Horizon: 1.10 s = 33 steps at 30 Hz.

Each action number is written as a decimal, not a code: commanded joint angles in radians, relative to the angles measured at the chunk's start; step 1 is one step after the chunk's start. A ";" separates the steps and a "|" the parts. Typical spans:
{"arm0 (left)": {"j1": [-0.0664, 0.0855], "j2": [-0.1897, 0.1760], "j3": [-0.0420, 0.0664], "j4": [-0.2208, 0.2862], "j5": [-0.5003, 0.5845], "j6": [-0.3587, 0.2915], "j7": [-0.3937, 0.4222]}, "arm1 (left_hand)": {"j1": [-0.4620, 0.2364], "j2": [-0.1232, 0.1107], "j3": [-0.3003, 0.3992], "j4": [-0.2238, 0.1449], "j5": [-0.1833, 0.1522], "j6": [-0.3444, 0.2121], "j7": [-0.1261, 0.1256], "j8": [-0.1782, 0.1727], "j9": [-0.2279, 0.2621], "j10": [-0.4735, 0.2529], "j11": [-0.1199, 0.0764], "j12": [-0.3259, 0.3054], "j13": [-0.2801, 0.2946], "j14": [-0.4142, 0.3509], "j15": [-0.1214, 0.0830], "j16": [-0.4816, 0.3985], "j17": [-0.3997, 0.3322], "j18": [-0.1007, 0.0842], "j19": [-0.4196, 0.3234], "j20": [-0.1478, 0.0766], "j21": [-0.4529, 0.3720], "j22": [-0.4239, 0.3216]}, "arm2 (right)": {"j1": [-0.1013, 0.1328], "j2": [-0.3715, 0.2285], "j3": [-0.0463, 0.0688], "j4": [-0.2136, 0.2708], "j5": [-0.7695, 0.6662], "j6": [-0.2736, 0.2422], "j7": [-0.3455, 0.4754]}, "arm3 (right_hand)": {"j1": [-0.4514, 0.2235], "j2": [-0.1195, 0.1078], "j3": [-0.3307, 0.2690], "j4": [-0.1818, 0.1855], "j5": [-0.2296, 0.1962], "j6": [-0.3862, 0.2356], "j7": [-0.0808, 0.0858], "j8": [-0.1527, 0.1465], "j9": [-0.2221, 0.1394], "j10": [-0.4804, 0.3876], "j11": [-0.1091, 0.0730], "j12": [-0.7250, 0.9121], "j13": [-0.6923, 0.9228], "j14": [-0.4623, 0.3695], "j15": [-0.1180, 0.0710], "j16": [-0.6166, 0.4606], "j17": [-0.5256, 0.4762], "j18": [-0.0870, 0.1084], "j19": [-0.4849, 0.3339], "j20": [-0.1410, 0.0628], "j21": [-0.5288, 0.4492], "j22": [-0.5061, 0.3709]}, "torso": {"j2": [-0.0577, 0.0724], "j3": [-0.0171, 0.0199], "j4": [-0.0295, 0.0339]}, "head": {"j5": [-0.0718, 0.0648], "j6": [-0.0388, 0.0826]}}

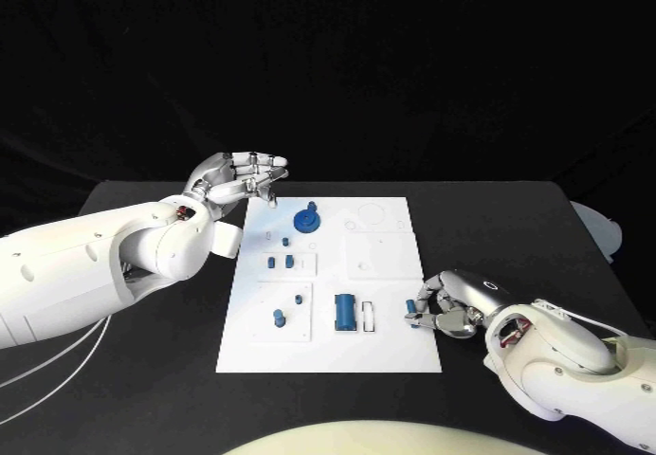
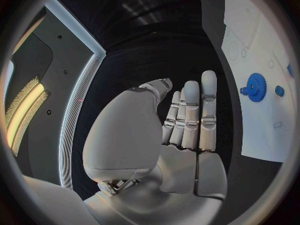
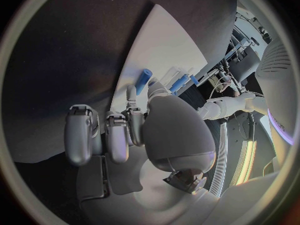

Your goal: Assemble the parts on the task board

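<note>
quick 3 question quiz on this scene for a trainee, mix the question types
1. True or false: the right hand holds a small blue peg at the task board's right edge.
2. The left hand is: A) gripping the blue gear; B) off the board's far left corner, fingers straight, holding nothing; C) pressing the blue cylinder.
3. Fill in: the gear lies toward the board's ___ end.

Key: 1 true; 2 B; 3 far

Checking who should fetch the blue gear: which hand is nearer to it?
Left. The left hand hovers just beyond the task board's far left corner, close to the blue gear. The right hand sits at the board's near right edge, holding a small blue part.
</note>
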 commanded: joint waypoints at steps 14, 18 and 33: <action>0.000 -0.001 0.000 0.004 0.003 0.012 0.008 | -0.006 0.003 0.005 0.000 0.001 -0.008 -0.001 0.004 -0.001 -0.008 0.003 0.006 -0.002 -0.007 0.000 0.003 -0.001 0.016 -0.004 0.003 -0.005 -0.001 | -0.009 0.030 -0.001 -0.022 -0.068 0.087 -0.029 | 0.202 0.028 0.106 -0.050 -0.015 0.025 -0.019 -0.017 -0.012 0.007 -0.017 0.006 0.136 0.104 -0.010 0.001 0.254 -0.004 0.050 -0.004 0.010 0.218 | -0.001 -0.0006 0.0003 | 0.003 -0.004; 0.000 -0.002 0.000 0.005 0.003 0.012 0.008 | -0.007 0.004 0.005 0.000 0.001 -0.008 -0.001 0.005 -0.001 -0.009 0.002 0.008 -0.002 -0.007 0.000 0.004 -0.002 0.016 -0.004 0.003 -0.005 -0.001 | -0.010 0.036 -0.001 -0.023 -0.088 0.090 -0.040 | 0.252 0.011 0.196 -0.059 0.010 0.032 -0.020 -0.024 -0.019 0.007 -0.019 0.005 0.136 0.105 -0.013 0.001 0.257 -0.005 0.052 -0.009 0.014 0.220 | -0.001 -0.0003 -0.0004 | 0.004 -0.004; 0.000 -0.003 0.000 0.005 0.003 0.010 0.008 | -0.007 0.004 0.005 0.000 0.001 -0.008 -0.001 0.006 -0.001 -0.009 0.002 0.008 -0.002 -0.007 0.000 0.005 -0.002 0.016 -0.004 0.003 -0.006 -0.001 | -0.002 0.029 0.002 0.031 -0.078 0.011 -0.053 | 0.123 -0.093 0.518 -0.070 0.105 0.005 -0.013 0.022 0.041 0.016 -0.014 0.005 0.138 0.106 -0.008 0.003 0.262 -0.007 0.056 -0.006 0.023 0.222 | -0.002 -0.0006 0.0003 | 0.007 -0.002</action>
